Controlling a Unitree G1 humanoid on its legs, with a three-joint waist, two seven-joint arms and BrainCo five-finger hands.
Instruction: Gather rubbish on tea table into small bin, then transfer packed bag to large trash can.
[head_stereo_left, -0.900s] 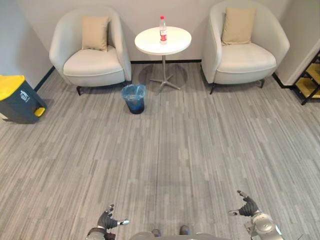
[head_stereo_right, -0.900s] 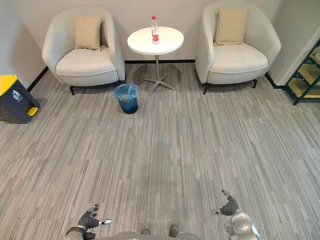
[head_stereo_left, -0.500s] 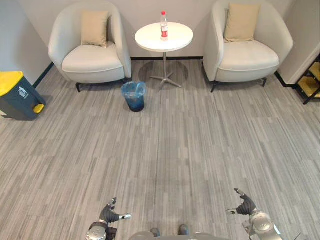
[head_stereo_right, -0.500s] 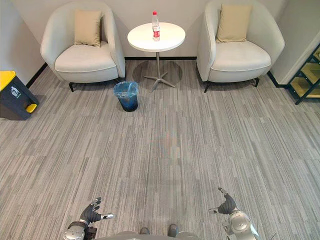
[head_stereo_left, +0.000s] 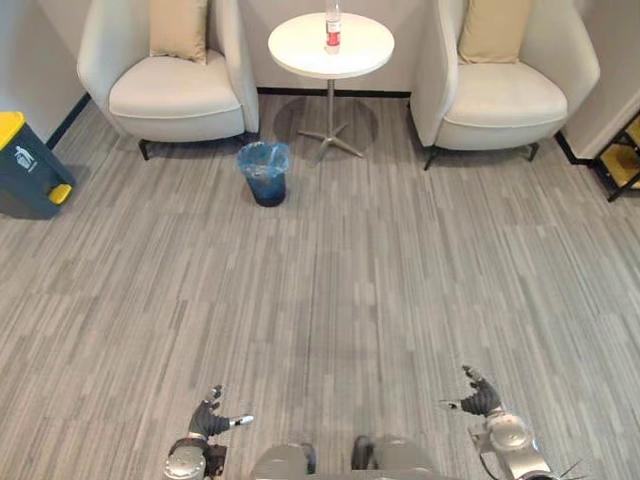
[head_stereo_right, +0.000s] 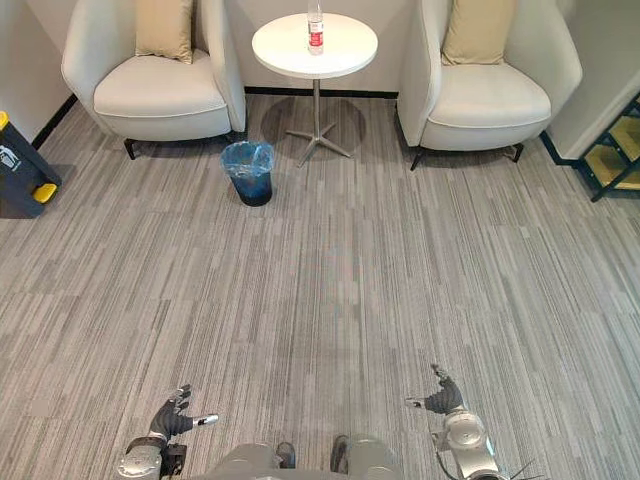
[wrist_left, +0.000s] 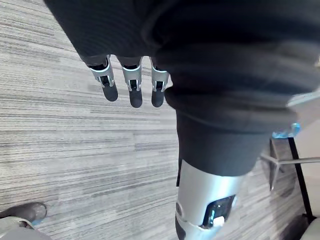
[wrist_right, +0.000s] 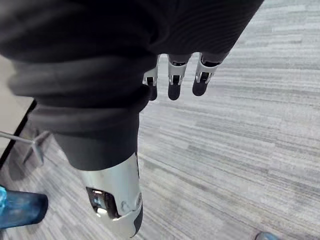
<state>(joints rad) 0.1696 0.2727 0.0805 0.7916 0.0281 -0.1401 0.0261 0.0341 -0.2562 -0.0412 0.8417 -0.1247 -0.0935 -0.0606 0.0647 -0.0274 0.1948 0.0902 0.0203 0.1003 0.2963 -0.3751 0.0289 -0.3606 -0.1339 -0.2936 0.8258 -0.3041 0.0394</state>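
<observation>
Left eye: bottle upright on the tea table, far off at twelve o'clock; small bin at eleven, nearer.
Right eye: left hand and right hand low, both well apart from the bottle, neither clearly nearer.
Left wrist: fingers straight, spread, empty.
Right wrist: fingers relaxed, holding nothing.

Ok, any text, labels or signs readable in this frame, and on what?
On the clear plastic bottle with a red label, on the round white table: too small to read.
On the dark grey trash can with a yellow lid: a white symbol, no legible words.
No other print visible.
</observation>
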